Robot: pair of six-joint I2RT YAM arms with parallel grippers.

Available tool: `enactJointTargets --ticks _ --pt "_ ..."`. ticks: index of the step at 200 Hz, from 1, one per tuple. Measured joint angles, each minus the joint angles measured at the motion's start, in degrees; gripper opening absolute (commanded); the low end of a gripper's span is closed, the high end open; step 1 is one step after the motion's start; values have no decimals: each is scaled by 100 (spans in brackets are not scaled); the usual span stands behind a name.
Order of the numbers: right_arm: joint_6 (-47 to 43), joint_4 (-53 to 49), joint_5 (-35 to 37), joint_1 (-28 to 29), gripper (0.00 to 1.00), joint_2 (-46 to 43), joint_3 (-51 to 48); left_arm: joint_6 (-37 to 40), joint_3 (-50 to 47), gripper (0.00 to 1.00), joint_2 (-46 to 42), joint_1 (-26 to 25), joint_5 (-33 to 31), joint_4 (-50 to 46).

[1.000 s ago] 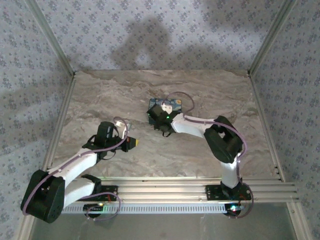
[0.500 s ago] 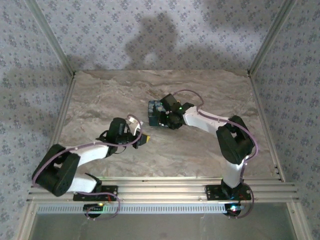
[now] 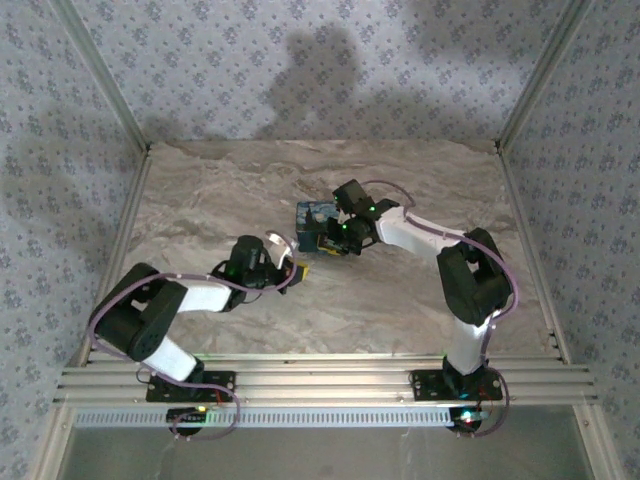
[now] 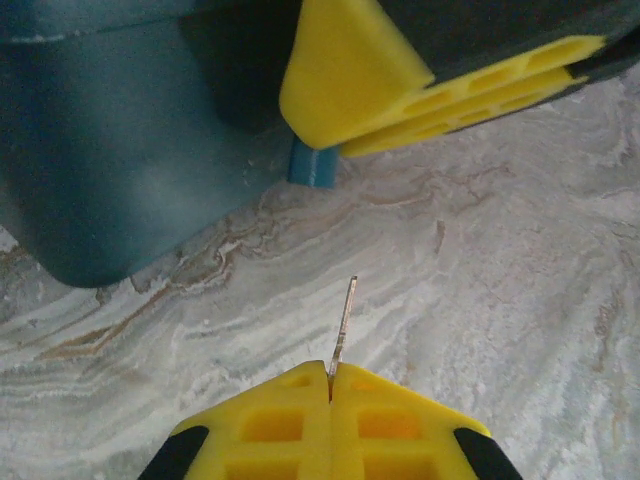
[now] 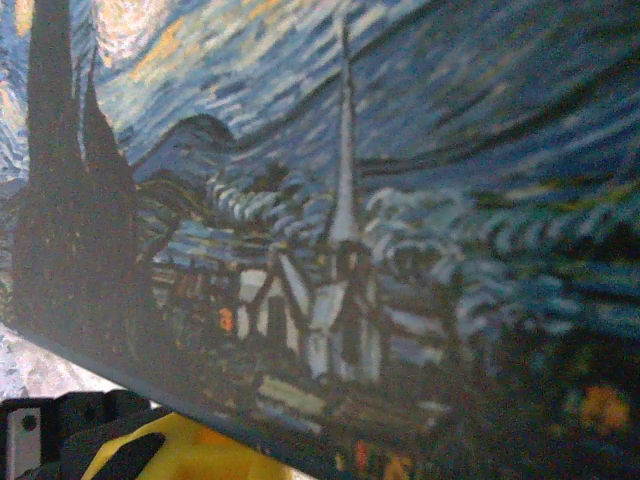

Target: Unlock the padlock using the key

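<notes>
since the left gripper [image 4: 330,372] is closed tight on the key [image 4: 343,320], its thin blade points forward at the padlock [image 4: 312,165], which sits beside the tin [image 4: 120,150] under the right gripper [image 3: 338,238], probably for steadying; whether that one grips anything, i cannot tell.

Dim, cool light comes from the near side; broad soft shadows fall on the back wall [image 3: 200,60]; the key [image 4: 343,322] looks sharp; the tin [image 5: 380,200] is blurred close up.

Right tool [image 3: 331,240] sits at the tin [image 3: 309,217], left tool [image 3: 297,272] near.
</notes>
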Motion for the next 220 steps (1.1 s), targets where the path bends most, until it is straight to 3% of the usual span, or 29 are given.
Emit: enactJointTargets --ticks 132,220 --pt "258 2 -219 -39 0 -2 -2 -557 17 0 1163 0 -114 2035" --pt "444 111 -212 -72 0 -33 -151 -850 -59 0 1222 -2 -101 2341"
